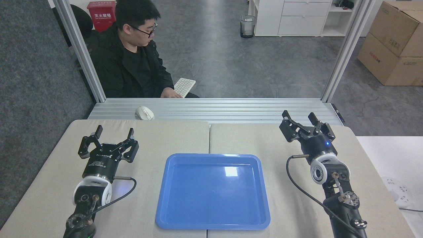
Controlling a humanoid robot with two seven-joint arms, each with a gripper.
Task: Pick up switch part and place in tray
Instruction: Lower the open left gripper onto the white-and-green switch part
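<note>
Mouse (pixel 144 113) and person (pixel 132 59) beyond tray (pixel 172 211), left hand (pixel 114 133) and right hand (pixel 301 118) both released.

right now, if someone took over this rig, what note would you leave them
Left pincer: open, empty, above the table left of the tray.
Right pincer: open, empty, near the table's far right edge.
Tray: blue, centred on the table, nothing in it.
Switch part: not visible anywhere in the head view.
Done: nothing yet.
Left: locate the switch part, grasp it, place it in the tray.
A white mouse sits on the rail behind; it is not the part.
</note>
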